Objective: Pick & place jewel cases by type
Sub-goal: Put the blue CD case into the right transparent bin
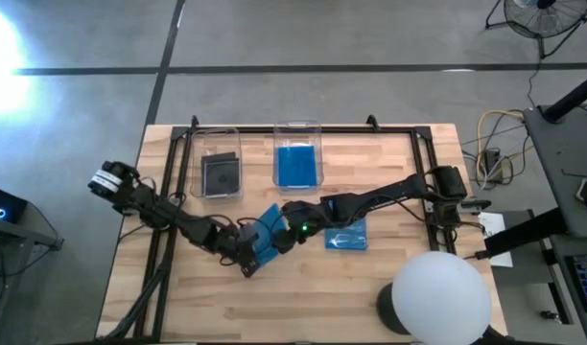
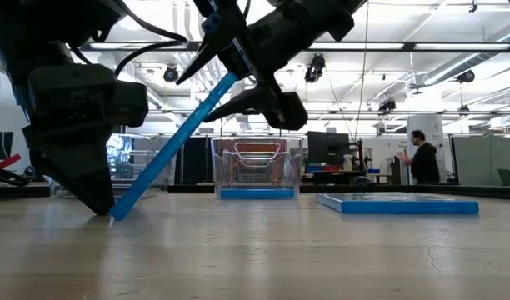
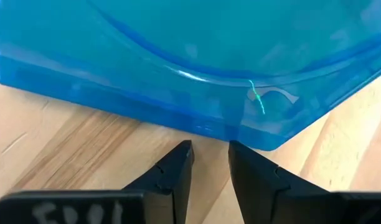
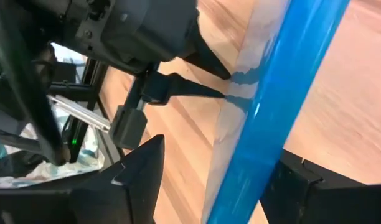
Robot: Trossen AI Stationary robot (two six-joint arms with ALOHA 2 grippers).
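A bright blue jewel case (image 1: 268, 237) stands tilted near the table's middle, its lower edge (image 2: 119, 214) on the wood. My right gripper (image 1: 287, 230) is closing on its raised end. My left gripper (image 1: 246, 256) sits low at the case's lower edge, with only a narrow gap between its fingers (image 3: 210, 149). A second blue case (image 1: 346, 236) lies flat to the right. One clear bin (image 1: 220, 151) holds a dark case (image 1: 220, 174). The other bin (image 1: 298, 129) holds a blue case (image 1: 297, 165). My left gripper meets the tilted case at its lower edge (image 3: 209, 129), both fingertips (image 3: 185, 152) set against it where it rests on the table. The fingers point steeply down to the wood, coming from the table's left. My right gripper has the case's raised edge (image 2: 228, 82) between its two fingers (image 4: 141, 177), one on each side, still closing. It comes from the right, slanting down. The case leans below that gripper with its lower edge on the table.
A black frame (image 1: 178, 182) runs round the work area on the wooden table (image 1: 303, 307). A white round lamp (image 1: 440, 292) stands at the near right corner. Bare wood lies along the near edge.
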